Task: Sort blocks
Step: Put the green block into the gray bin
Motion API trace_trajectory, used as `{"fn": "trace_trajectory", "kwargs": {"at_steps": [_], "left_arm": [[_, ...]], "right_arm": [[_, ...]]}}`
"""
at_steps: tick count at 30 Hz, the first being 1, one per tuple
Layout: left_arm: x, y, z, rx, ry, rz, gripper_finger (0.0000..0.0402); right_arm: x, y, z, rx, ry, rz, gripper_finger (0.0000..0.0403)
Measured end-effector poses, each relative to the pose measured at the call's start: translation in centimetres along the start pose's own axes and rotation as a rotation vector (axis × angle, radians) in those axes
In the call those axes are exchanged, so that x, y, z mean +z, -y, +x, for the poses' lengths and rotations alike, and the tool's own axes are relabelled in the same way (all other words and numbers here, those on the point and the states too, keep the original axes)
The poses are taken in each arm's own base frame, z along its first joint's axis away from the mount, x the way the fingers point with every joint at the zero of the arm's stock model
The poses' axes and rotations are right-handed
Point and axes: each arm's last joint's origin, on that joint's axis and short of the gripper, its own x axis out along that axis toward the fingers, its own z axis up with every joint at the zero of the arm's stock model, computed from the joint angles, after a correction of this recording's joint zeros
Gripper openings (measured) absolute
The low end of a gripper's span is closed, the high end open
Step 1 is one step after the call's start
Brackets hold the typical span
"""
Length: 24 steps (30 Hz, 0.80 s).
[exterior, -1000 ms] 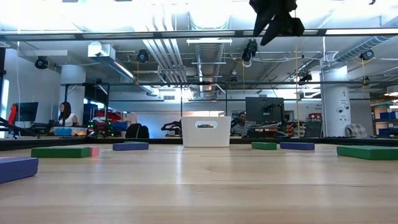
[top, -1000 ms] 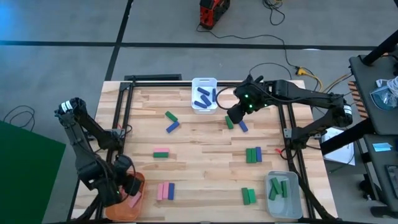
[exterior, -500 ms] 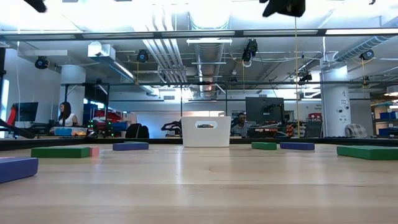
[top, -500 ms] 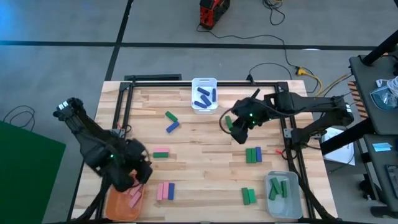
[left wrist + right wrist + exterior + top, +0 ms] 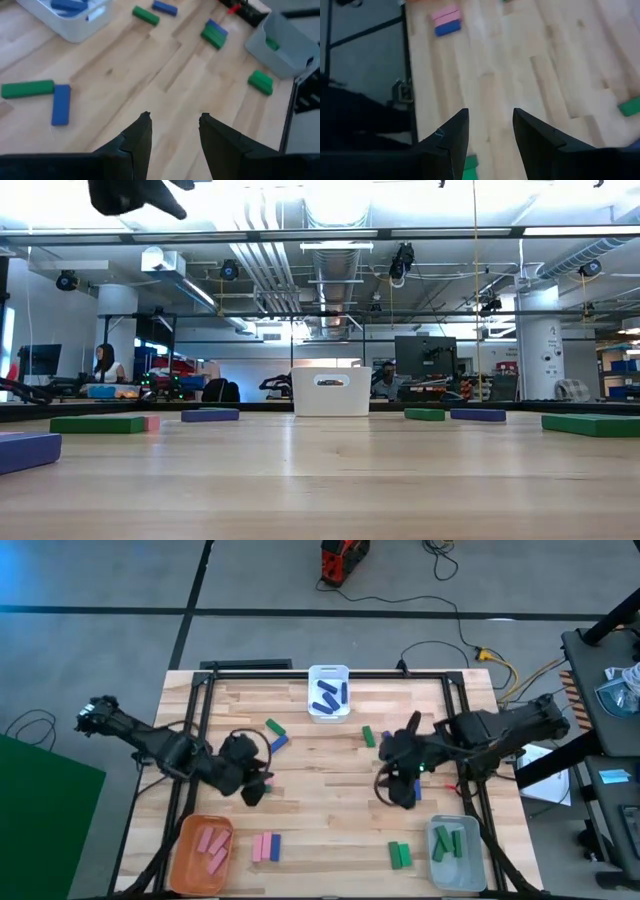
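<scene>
Now both tools, left & right, apart, empty, above table.

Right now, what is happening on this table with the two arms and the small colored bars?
The robot is sorting blocks by color into bins. Pink ones lie in the orange bin, blue ones in the white bin, green ones in the grey bin. Both grippers are open and hold nothing: the left gripper hovers over the table's left middle, the right gripper over the right middle. Several blocks lie loose on the wooden table, among them a pink-and-blue group.
</scene>
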Motion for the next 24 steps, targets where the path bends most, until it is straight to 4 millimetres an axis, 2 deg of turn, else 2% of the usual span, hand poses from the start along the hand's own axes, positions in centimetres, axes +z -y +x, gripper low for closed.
{"fn": "trace_trajectory", "kwargs": {"at_steps": [6,12,19,24], "left_arm": [[0.6,-1.4,0.8,0.03,0.04,-0.046,0.0142],[0.9,-1.6,1.3,0.055,0.047,-0.033,0.0142],[0.9,-1.4,2.1,0.08,0.034,-0.024,0.0142],[0.7,-1.3,2.5,0.091,0.025,-0.006,0.0142]], "right_arm": [[-1.8,-2.8,0.8,0.043,-0.062,-0.055,0.0142],[-4.3,-5.8,2.7,0.045,-0.161,-0.147,0.0169],[-7.0,-7.5,6.2,-0.064,-0.323,-0.187,0.0221],[-8.4,-8.6,8.8,-0.169,-0.316,-0.289,0.0276]]}}
